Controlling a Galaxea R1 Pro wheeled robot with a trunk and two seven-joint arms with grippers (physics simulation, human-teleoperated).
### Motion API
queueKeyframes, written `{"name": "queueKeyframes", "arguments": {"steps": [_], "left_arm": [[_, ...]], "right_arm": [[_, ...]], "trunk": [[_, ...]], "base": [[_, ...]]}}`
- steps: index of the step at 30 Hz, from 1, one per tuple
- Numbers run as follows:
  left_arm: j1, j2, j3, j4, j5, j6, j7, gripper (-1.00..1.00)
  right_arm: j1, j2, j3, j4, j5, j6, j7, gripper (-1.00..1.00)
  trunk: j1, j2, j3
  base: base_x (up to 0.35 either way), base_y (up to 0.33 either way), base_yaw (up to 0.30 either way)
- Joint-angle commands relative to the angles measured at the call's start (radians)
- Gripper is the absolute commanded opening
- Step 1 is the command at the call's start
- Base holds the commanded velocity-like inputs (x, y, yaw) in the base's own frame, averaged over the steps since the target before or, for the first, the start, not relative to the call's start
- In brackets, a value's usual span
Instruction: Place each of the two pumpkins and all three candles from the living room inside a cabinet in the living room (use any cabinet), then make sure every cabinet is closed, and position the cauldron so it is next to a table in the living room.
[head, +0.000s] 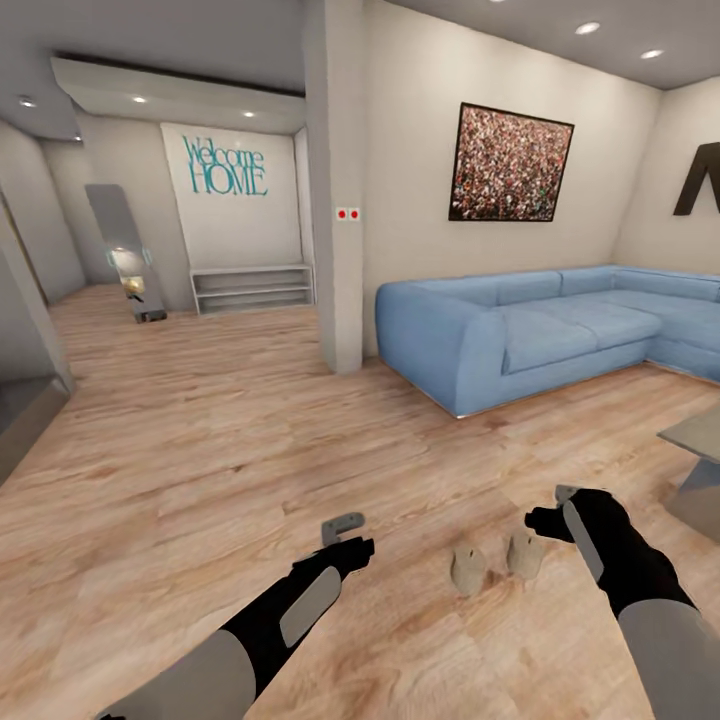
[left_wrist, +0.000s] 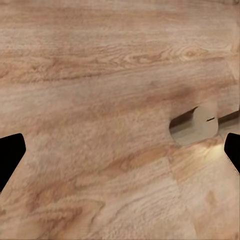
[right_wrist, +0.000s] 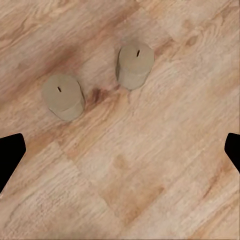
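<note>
Where pale wood-grain floor (head: 200, 450) spreads: two stubby beige candles (right_wrist: 62, 96), matte cylinders with dark wicks.
Upright between left gripper (head: 345, 530) and right gripper (head: 562, 510), both spread wide; beyond, teal "Welcome HOME" lettering (head: 224, 166).

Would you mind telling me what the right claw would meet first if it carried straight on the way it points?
Probably bare wooden floor. The open right claw looks down on it, with both candles standing off the centre line, though depth is uncertain.
</note>
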Motion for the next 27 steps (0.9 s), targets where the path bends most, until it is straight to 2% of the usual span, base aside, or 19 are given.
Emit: {"name": "queueKeyframes", "arguments": {"steps": [1, 7, 13, 17, 22, 24, 27], "left_arm": [[-0.001, 0.001, -0.004, -0.002, 0.007, 0.001, 0.007, 1.00], [0.017, 0.004, -0.002, -0.003, 0.012, -0.012, 0.007, 1.00], [0.040, 0.009, 0.000, -0.002, 0.010, -0.014, 0.007, 1.00], [0.046, 0.014, 0.001, -0.002, 0.010, -0.014, 0.008, 1.00], [0.046, 0.016, 0.002, -0.002, 0.009, -0.014, 0.008, 1.00], [0.047, 0.019, 0.002, -0.002, 0.010, -0.015, 0.008, 1.00], [0.050, 0.020, 0.004, -0.002, 0.011, -0.015, 0.008, 1.00]], "right_arm": [[-0.007, 0.002, 0.000, 0.027, -0.010, -0.021, -0.010, 1.00], [-0.030, 0.011, 0.006, 0.184, -0.005, -0.133, -0.007, 1.00], [-0.033, 0.013, 0.007, 0.221, 0.001, -0.169, -0.012, 1.00], [-0.034, 0.012, 0.006, 0.249, 0.001, -0.228, -0.012, 1.00], [-0.035, 0.015, 0.008, 0.241, 0.000, -0.228, -0.013, 1.00], [-0.042, 0.042, 0.009, 0.244, 0.002, -0.220, -0.045, 1.00], [-0.050, 0.054, 0.009, 0.250, 0.001, -0.219, -0.072, 1.00]], "trunk": [[0.000, 0.000, -0.001], [0.000, 0.000, -0.001], [0.000, 0.000, -0.001], [0.000, 0.000, -0.001], [0.000, 0.000, -0.001], [0.000, 0.000, -0.001], [0.000, 0.000, -0.001]], "base": [[0.339, 0.000, -0.001], [0.338, -0.039, 0.000], [0.328, -0.157, 0.000], [0.314, -0.192, 0.000], [0.293, -0.219, -0.062], [0.300, -0.173, -0.228], [0.323, -0.066, -0.263]]}}
